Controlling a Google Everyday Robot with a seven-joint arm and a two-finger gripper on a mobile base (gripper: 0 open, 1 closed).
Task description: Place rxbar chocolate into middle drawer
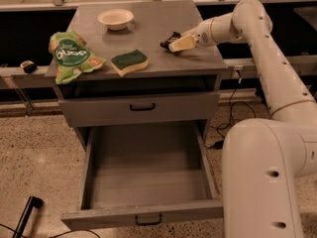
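The rxbar chocolate (167, 40), a small dark bar, is at the right part of the cabinet top (163, 14), at the tips of my gripper (174, 43). The gripper reaches in from the right, low over the top, and its pale fingers (184, 43) look shut on the bar. The middle drawer (143, 215) is pulled fully open below, and its grey inside holds nothing. The drawer front above it (141, 108) is shut.
On the cabinet top lie a green-topped yellow sponge (129, 61), a green snack bag (71, 56) at the left edge and a white bowl (115, 19) at the back. My arm's large white body (262, 177) stands right of the open drawer. A black rod (27, 214) lies on the floor at the left.
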